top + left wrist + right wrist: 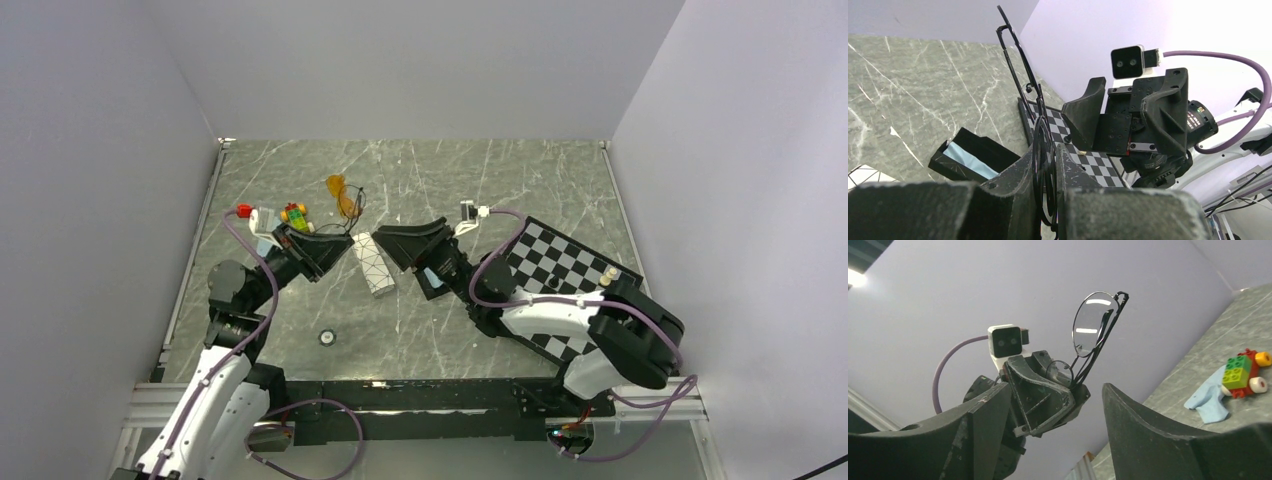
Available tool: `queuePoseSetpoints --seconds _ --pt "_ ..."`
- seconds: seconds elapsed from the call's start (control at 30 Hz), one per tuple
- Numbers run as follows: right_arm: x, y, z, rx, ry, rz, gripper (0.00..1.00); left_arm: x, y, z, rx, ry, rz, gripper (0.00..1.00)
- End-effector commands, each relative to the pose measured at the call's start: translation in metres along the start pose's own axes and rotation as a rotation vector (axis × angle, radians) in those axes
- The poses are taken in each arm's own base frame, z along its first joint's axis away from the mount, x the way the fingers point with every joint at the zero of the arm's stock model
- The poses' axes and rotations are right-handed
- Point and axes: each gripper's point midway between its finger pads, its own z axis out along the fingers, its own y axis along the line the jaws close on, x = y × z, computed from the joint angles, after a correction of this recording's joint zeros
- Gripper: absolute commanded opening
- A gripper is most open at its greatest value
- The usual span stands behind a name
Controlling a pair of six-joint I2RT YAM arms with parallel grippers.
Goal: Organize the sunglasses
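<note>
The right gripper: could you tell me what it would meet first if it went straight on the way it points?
Most likely the left gripper, shut on the black wire-framed sunglasses; it sits centred ahead of the right gripper, though depth is unclear.

Wire pair [1088, 322] stands upright in L gripper [1047, 162], raised over table [450, 190], mid-left. R gripper [1055, 390] faces it from the right, just apart. Shut case [374, 268] lies on table btwn the two. Open case [968, 157] is just right of it, under R wrist; board [565, 265] further right. Plastic pair [341, 194] lies behind L gripper. Toy [295, 214] is left of that, touching cloth [1209, 402]. Disc [326, 337] sits near front, left of centre.
</note>
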Motion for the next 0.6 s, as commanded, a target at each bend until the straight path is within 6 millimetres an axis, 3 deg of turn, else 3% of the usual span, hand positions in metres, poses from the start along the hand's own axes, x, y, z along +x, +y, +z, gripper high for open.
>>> queuePoseSetpoints --seconds 0.0,0.33,0.57 --pt "-0.013 0.035 -0.001 -0.171 -0.065 0.101 0.69 -0.01 -0.011 0.005 0.05 -0.062 0.08 0.0" --pt "0.007 0.017 0.024 -0.151 -0.023 0.161 0.62 -0.004 -0.021 0.009 0.104 -0.053 0.082 0.0" --pt "0.008 0.027 0.027 -0.246 -0.032 0.187 0.48 0.002 -0.02 0.009 0.093 -0.046 0.072 0.0"
